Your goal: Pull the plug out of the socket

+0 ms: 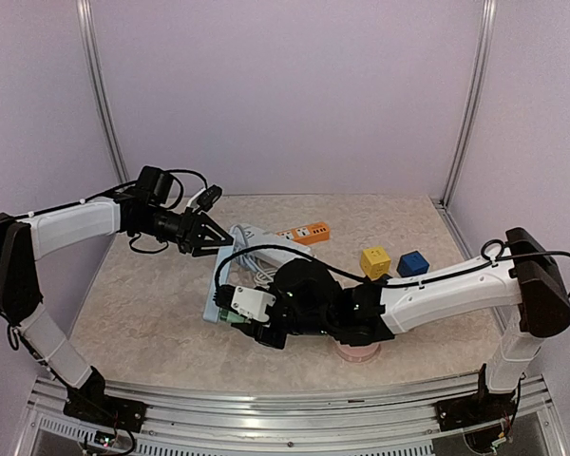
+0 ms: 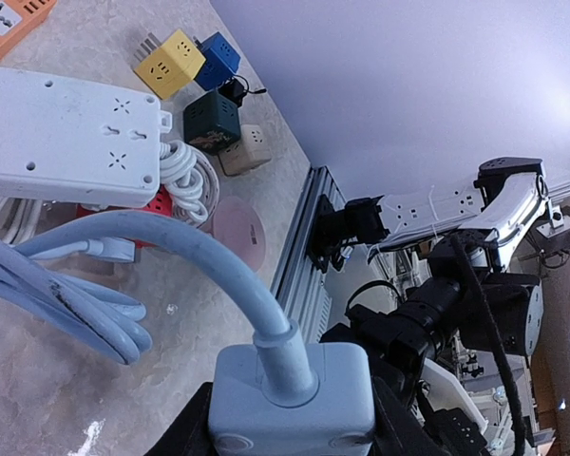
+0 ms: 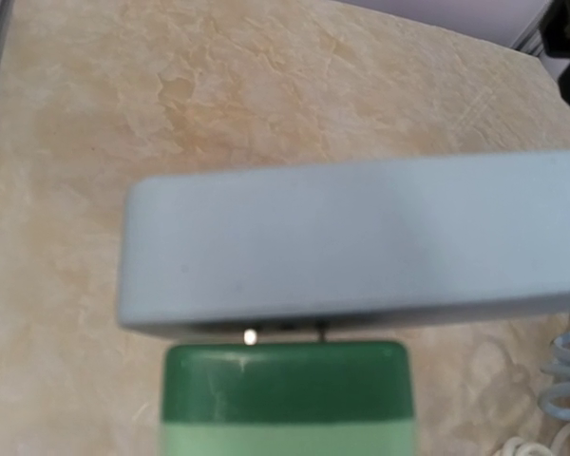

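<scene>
A green plug (image 3: 285, 389) sits against the edge of a grey power strip, the socket (image 3: 361, 237). A thin gap between them shows its metal pins. My right gripper (image 1: 243, 313) is shut on this green plug (image 1: 230, 316) at the near end of the socket strip (image 1: 213, 302); its fingers do not show in the right wrist view. Further back, my left gripper (image 1: 207, 237) is shut on the strip's far end, where its cable comes out. A dark finger (image 2: 185, 432) stands on each side of that end. Its thick grey cable (image 2: 171, 237) curves away to the left.
An orange power strip (image 1: 309, 231) lies at the back. A yellow cube (image 1: 375, 261) and a blue cube (image 1: 413, 263) stand to the right. A pink disc (image 1: 358, 353) lies under the right arm. Coiled white cable (image 2: 185, 176), a dark green cube (image 2: 212, 119) and a beige cube (image 2: 245, 149) are near the strip.
</scene>
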Available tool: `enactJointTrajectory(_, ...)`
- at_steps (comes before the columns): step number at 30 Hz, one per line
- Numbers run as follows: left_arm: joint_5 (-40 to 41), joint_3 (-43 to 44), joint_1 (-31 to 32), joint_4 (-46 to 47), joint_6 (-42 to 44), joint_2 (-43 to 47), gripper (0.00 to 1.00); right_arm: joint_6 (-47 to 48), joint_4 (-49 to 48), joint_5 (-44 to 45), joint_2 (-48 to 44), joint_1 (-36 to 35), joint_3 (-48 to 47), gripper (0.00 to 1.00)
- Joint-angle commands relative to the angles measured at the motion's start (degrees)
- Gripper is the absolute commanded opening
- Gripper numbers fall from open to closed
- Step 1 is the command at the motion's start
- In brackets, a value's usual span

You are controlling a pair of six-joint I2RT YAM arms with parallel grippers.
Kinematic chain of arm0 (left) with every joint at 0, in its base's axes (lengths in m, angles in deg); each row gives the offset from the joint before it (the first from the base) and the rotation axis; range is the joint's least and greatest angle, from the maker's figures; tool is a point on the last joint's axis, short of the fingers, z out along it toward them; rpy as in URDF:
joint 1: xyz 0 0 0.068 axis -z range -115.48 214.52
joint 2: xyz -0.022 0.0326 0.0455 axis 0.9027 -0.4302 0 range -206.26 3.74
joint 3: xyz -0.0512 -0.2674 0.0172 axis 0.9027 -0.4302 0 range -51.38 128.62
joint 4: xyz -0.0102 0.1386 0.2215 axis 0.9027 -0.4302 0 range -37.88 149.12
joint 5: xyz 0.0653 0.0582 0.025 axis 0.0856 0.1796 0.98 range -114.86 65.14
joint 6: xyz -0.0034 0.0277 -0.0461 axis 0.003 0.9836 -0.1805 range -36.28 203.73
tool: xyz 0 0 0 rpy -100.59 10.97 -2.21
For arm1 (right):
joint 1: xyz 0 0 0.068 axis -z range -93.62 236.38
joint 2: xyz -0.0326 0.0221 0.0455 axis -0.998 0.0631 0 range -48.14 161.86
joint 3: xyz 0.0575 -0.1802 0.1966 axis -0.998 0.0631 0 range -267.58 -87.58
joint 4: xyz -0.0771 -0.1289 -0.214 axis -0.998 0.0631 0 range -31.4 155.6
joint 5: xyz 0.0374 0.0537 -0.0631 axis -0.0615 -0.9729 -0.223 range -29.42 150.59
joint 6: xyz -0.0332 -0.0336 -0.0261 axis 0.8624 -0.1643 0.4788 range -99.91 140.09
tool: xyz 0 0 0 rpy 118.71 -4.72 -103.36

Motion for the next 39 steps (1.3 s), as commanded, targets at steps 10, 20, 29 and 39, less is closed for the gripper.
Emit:
enactJointTrajectory(10,0.6,2.3,-2.7,4.6,2.6,2.6,0.21,-4.5,-1.0,1.0,-3.6,-0.8,2.3,0.00)
enactJointTrajectory(20,0.8,2.1,-3.7,5.1,2.1,3.2,0.21,-4.9,-0.9,1.2,-4.1,-0.9,2.4,0.00)
enactJointTrajectory(29,0.5,1.9,-3.2,5.2,2.1,3.1,0.21,-3.0,-0.8,0.2,-4.0,-0.6,1.8,0.00)
enactJointTrajectory(39,0.1,2.3,0.8,3.7,5.1,2.8,0.21,-0.9,-1.5,-1.3,-4.2,0.6,0.8,0.00)
